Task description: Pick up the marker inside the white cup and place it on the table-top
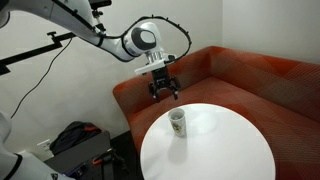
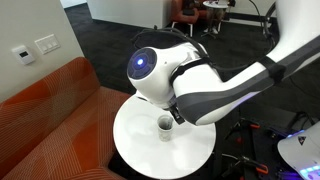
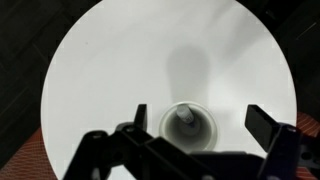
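The white cup (image 1: 177,123) stands upright on the round white table-top (image 1: 220,150). It shows in both exterior views, also (image 2: 165,127) on the table-top (image 2: 140,150). In the wrist view I look straight down into the cup (image 3: 188,125); the marker (image 3: 186,117) stands inside it, its whitish end up. My gripper (image 1: 164,93) hangs well above the cup, a little off to its left. Its fingers (image 3: 200,125) are spread wide on either side of the cup's mouth and hold nothing. In the exterior view from the sofa side the wrist hides the fingers.
A red-brown corner sofa (image 1: 260,75) wraps round the back of the table, also (image 2: 50,120). A dark bag and equipment (image 1: 75,140) sit on a dark stand beside the table. The table-top (image 3: 130,60) has wide bare white surface round the cup.
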`<act>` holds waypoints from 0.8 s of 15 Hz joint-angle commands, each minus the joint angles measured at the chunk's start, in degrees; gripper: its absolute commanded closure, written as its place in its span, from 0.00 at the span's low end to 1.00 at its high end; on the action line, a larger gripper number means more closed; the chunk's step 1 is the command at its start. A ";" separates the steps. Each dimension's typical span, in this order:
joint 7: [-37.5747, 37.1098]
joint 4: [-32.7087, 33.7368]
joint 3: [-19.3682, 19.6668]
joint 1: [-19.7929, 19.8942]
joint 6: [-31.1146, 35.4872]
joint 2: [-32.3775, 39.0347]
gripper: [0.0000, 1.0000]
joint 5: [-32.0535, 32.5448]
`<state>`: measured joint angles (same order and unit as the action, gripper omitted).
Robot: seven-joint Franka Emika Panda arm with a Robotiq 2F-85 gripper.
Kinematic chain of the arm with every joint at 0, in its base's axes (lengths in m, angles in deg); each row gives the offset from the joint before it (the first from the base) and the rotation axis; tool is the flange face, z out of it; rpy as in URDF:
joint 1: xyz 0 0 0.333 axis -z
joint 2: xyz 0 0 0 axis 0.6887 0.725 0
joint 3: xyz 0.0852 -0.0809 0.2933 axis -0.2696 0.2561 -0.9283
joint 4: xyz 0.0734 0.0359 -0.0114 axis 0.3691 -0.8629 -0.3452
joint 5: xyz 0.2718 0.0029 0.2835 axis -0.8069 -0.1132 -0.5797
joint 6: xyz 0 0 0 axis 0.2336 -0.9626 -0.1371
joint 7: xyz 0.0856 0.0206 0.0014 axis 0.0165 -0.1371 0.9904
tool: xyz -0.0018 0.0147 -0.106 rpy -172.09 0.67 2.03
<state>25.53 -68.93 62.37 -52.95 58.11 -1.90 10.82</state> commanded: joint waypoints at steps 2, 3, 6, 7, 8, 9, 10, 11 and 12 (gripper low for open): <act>0.90 6.36 0.10 0.20 -3.59 4.82 0.13 -0.31; 1.57 7.03 0.06 0.43 -3.30 5.54 0.17 -0.54; 2.80 8.61 0.05 1.32 -2.12 7.77 0.38 -1.41; 3.22 9.09 0.01 1.62 -2.03 8.49 0.42 -1.87; 3.87 9.59 -0.06 1.84 -1.99 9.19 0.47 -2.19; 4.53 10.21 -0.09 2.04 -2.14 10.05 0.44 -2.50; 5.04 10.86 -0.09 2.12 -2.28 10.86 0.42 -2.62; 5.58 11.51 -0.14 2.24 -2.47 11.63 0.42 -2.95; 5.94 12.08 -0.16 2.30 -2.64 12.29 0.41 -3.19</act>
<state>28.99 -60.14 62.44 -51.14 56.81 7.89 9.16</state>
